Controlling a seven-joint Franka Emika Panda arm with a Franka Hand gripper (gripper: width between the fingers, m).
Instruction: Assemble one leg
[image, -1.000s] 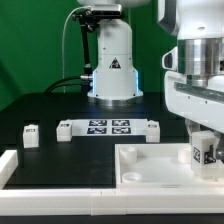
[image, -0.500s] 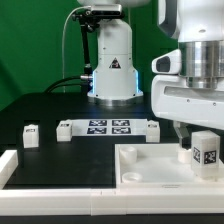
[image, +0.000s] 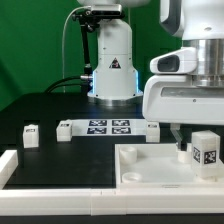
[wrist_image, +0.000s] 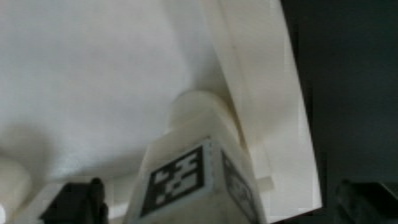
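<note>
A stubby white leg with a square marker tag stands upright on the large white tabletop, near its front corner at the exterior view's right. My gripper hangs over this leg with a finger on either side. In the wrist view the leg rises between the two dark fingertips, with a gap on each side. My gripper is open and grips nothing.
Three loose legs lie on the black table behind the tabletop. The marker board lies between them. A white corner fence sits at the front left. The robot base stands at the back.
My gripper has turned and opened wider. The leg stays standing in place on the tabletop.
</note>
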